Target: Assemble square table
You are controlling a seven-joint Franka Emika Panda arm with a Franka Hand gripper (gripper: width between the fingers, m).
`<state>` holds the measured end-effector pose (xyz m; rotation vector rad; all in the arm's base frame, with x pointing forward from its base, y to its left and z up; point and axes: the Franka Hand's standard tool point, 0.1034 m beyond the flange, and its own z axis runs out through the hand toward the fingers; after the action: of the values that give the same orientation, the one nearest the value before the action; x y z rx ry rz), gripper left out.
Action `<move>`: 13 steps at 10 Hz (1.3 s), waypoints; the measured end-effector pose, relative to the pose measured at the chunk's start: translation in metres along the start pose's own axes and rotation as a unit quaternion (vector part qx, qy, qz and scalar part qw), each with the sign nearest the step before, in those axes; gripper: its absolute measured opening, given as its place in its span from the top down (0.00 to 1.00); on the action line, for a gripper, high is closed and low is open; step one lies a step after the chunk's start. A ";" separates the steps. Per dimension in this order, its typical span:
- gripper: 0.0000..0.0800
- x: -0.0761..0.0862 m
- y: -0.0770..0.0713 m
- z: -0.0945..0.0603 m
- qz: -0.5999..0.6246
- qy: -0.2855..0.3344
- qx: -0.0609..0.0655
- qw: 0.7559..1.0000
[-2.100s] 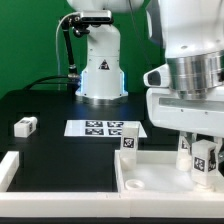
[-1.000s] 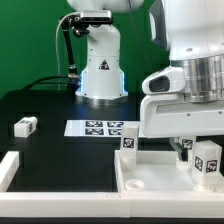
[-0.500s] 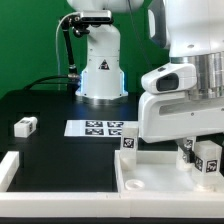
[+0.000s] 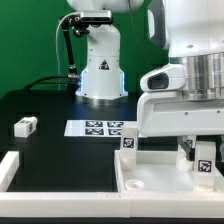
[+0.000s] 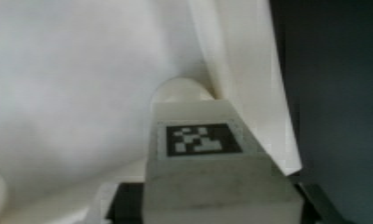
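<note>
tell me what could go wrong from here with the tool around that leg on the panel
1. The tool straddles a tagged leg right beside the rim of the panel. A finger may catch that rim, or a skewed grip may tilt the leg.
2. In the exterior view the tool's body is above that leg, and another upright leg stands nearby, so a sideways slip could knock it.

The marker board (image 4: 100, 128) lies flat on the black surface (image 4: 60, 155), its tags facing up. A white border bar (image 4: 8, 168) sits at the exterior view's left edge; a green backdrop (image 4: 30, 40) rises behind.
</note>
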<state>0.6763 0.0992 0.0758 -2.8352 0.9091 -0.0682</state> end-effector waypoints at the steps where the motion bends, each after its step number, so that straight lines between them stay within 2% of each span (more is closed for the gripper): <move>1: 0.64 -0.001 0.000 0.001 0.126 -0.005 0.004 0.992; 2: 0.64 -0.001 0.000 0.001 0.230 -0.019 0.012 0.973; 3: 0.64 0.003 0.004 0.001 0.319 -0.040 0.031 0.947; 4: 0.64 0.003 0.004 0.001 0.337 -0.041 0.031 0.940; 5: 0.54 0.003 0.004 0.001 0.334 -0.041 0.031 0.941; 6: 0.54 0.002 0.004 0.001 0.322 -0.041 0.031 0.945; 7: 0.36 0.003 0.005 0.001 0.271 -0.037 0.027 0.961; 8: 0.24 0.003 0.007 0.000 0.141 -0.032 0.020 0.989; 9: 0.24 0.004 0.006 -0.002 0.036 -0.030 0.026 0.999; 10: 0.20 0.000 0.002 -0.002 0.002 -0.030 0.027 0.999; 12: 0.19 0.002 0.005 -0.001 -0.062 -0.028 0.027 0.997; 13: 0.19 0.000 0.004 0.000 -0.132 -0.023 0.019 0.991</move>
<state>0.6738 0.0955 0.0755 -2.8897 0.5135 -0.0500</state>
